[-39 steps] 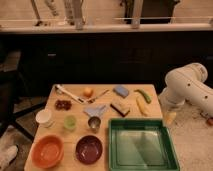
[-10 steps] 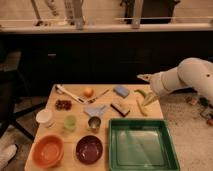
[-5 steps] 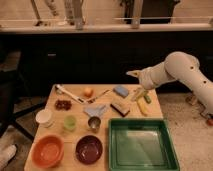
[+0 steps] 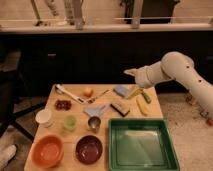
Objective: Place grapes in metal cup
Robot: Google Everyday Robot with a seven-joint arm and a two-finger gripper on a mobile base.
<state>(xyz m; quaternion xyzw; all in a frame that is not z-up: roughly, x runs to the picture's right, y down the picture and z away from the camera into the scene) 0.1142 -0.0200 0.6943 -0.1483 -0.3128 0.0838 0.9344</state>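
Note:
The grapes (image 4: 63, 104), a small dark red-purple bunch, lie on the wooden table (image 4: 158, 112) at its left side. The metal cup (image 4: 94, 123), a small shiny steel cylinder, stands near the table's middle, right of the grapes and a little nearer the front. My gripper (image 4: 127, 73) is at the end of the white arm (image 4: 175, 67), held in the air above the table's back right part, well to the right of and above both the grapes and the cup.
An orange fruit (image 4: 88, 92), a white-handled utensil (image 4: 67, 93), a blue cloth (image 4: 96, 110), a sponge (image 4: 120, 108), a banana (image 4: 141, 106), a white cup (image 4: 44, 117), a pale green cup (image 4: 70, 122), an orange bowl (image 4: 47, 150), a purple bowl (image 4: 89, 148) and a green tray (image 4: 141, 145) share the table.
The arm has swung from the right side of the table leftward, and the gripper now reaches further over the table's back right part. The objects have not moved.

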